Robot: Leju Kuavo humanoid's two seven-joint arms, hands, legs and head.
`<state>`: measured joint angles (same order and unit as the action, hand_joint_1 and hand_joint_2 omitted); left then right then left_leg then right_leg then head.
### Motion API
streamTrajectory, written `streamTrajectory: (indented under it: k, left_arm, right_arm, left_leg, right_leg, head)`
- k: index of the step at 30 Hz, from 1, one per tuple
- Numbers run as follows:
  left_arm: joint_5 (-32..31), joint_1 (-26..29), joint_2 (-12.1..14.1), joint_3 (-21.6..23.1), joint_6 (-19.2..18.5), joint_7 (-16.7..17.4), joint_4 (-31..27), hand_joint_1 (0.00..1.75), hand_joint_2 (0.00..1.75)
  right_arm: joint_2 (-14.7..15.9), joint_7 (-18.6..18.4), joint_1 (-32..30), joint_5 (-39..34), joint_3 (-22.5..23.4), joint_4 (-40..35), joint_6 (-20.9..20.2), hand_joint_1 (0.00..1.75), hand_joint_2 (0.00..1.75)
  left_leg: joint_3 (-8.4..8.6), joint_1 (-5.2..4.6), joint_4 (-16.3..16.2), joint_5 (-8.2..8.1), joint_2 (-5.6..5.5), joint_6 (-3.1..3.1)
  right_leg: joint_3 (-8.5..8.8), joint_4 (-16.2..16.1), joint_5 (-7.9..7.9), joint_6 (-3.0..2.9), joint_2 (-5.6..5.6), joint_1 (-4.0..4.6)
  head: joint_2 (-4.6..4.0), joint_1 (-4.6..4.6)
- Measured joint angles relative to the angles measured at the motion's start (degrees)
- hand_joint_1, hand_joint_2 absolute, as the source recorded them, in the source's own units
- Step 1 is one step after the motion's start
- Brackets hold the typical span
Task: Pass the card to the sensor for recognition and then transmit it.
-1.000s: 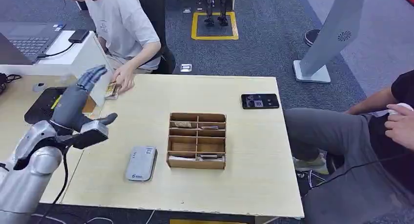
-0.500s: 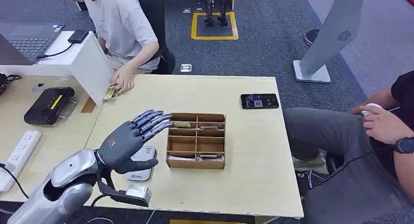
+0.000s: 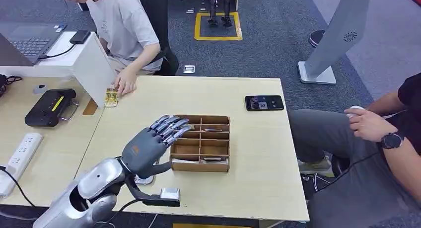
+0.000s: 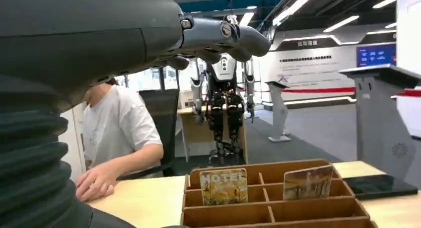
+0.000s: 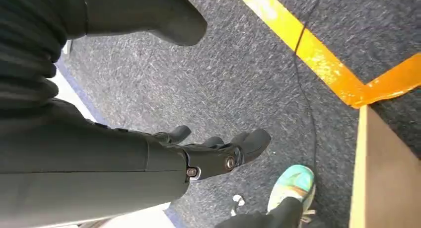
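Observation:
A wooden divided box [image 3: 200, 165] stands mid-table with cards in some compartments, one at the back left [image 3: 186, 126]. My left hand [image 3: 154, 144] hovers just left of the box, fingers spread and stretched over its far-left corner, holding nothing. Under the hand, a sliver of the grey-white sensor [image 3: 145, 179] shows. In the left wrist view the box [image 4: 270, 208] holds an upright "HOTEL" card [image 4: 223, 186] and a second card [image 4: 308, 182], with my fingers [image 4: 218, 37] above them. Another card [image 3: 111, 96] lies by a seated person's hand. My right hand [image 5: 208, 156] hangs over carpet, fingers apart, empty.
A black phone [image 3: 264, 103] lies at the table's far right. A white divider [image 3: 94, 69], a black device [image 3: 49, 106] and a power strip [image 3: 20, 156] are on the left desk. One person sits at the back [image 3: 124, 24], another at the right [image 3: 377, 138].
My left hand swung from beside the person at the far left down over the sensor and toward the box. The card now lies on the table by that person's hand.

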<state>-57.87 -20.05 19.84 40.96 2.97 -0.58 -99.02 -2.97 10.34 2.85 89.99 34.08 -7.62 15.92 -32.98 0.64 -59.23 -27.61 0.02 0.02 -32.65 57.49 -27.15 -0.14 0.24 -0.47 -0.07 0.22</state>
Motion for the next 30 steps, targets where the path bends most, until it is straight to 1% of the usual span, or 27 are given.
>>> streamTrajectory:
  k: [4,7,12,17,18,20,21,23,24,26,27,30]
  left_arm:
    - [-0.4,-1.2,-2.5,1.0,-0.7,1.8,3.6,0.00,1.75]
    - [-0.5,-1.9,-3.8,1.5,-0.9,2.3,5.9,0.00,1.75]
    - [-0.4,-2.5,-4.9,1.8,-1.0,2.4,7.5,0.00,1.75]
    - [0.9,-3.4,-5.9,1.8,-1.9,3.4,9.6,0.00,1.75]
    - [1.5,-3.5,-6.0,1.8,-1.9,3.2,9.9,0.00,1.75]
    - [4.8,-3.4,-5.9,1.8,-3.1,0.2,10.3,0.00,1.75]
    - [6.6,-3.3,-5.5,1.8,-4.0,-1.9,10.3,0.00,1.75]
    - [9.9,-2.8,-3.9,2.4,-5.5,-5.6,10.0,0.00,1.75]
    - [11.9,-2.2,-2.2,2.8,-5.8,-7.4,9.4,0.00,1.75]
    - [14.4,-0.9,0.5,3.3,-5.9,-9.8,7.4,0.00,1.75]
    - [14.8,-0.3,1.9,3.6,-5.9,-10.3,6.5,0.00,1.75]
    - [14.8,1.1,4.2,4.0,-5.9,-10.5,4.2,0.00,1.75]
  right_arm:
    - [-0.7,-0.4,0.1,0.0,0.0,-1.3,-1.1,0.00,1.75]
    - [-1.1,-0.4,0.0,0.0,0.0,-1.9,-1.6,0.00,1.75]
    - [-1.2,-0.4,0.0,0.0,0.0,-2.4,-1.6,0.00,1.75]
    - [-1.4,-0.4,0.0,0.0,0.0,-2.8,-2.0,0.00,1.75]
    - [-1.4,-0.4,0.0,0.0,0.0,-2.9,-2.1,0.00,1.75]
    - [-1.5,-0.4,-0.1,-0.5,0.0,-3.2,-2.1,0.00,1.75]
    - [-1.5,-0.3,-0.1,-0.7,-0.1,-3.2,-2.2,0.00,1.75]
    - [-1.5,0.0,-0.3,-1.2,-0.2,-3.2,-2.1,0.00,1.75]
    - [-1.5,0.1,-0.3,-1.6,-0.2,-3.2,-2.0,0.00,1.75]
    - [-1.5,0.1,-0.7,-1.9,-0.2,-3.2,-1.9,0.00,1.75]
    - [-1.5,0.1,-1.0,-1.9,-0.2,-3.2,-1.9,0.00,1.75]
    - [-1.5,-0.2,-1.2,-2.2,-0.4,-3.2,-1.9,0.00,1.75]
  left_leg:
    - [0.01,0.01,0.0,0.00,0.00,0.00]
    - [0.01,0.02,0.0,0.00,0.00,0.00]
    - [0.00,0.03,0.0,0.00,0.01,0.00]
    - [-0.01,0.02,0.0,0.00,0.00,0.00]
    - [0.00,0.02,0.0,0.00,0.01,0.00]
    - [-0.02,0.02,0.0,0.00,0.01,0.00]
    - [-0.02,0.02,0.0,0.00,0.01,0.00]
    - [-0.02,0.03,0.0,0.00,0.02,0.00]
    - [-0.01,0.03,0.0,-0.01,0.08,-0.01]
    - [0.00,0.05,0.0,-0.01,0.12,0.00]
    - [-0.02,0.06,0.0,-0.01,0.07,0.00]
    - [-0.05,0.06,0.1,-0.01,-0.01,0.00]
  right_leg:
    - [0.00,0.0,0.00,0.00,0.00,0.00]
    - [-0.01,0.0,0.01,-0.01,0.01,0.00]
    - [-0.02,0.0,0.00,-0.01,0.00,0.02]
    - [-0.01,0.0,0.00,-0.01,0.01,0.02]
    - [-0.01,0.0,0.00,-0.01,0.01,0.01]
    - [0.00,0.0,0.01,-0.01,0.01,0.01]
    - [0.00,0.0,0.01,-0.01,0.00,0.01]
    - [0.00,0.0,0.00,-0.01,0.02,0.01]
    - [-0.01,0.0,0.00,-0.01,0.11,0.02]
    - [-0.05,0.0,-0.03,-0.04,0.14,0.02]
    - [-0.06,0.0,-0.05,-0.04,0.10,0.02]
    - [-0.06,0.0,-0.08,-0.03,0.02,0.05]
  head:
    - [0.00,0.00]
    - [0.00,0.02]
    - [0.00,0.00]
    - [0.00,0.02]
    - [0.00,0.02]
    - [0.00,0.02]
    - [0.00,-0.02]
    - [0.00,0.04]
    - [0.00,0.07]
    - [0.00,0.06]
    - [0.00,0.04]
    - [0.00,0.04]
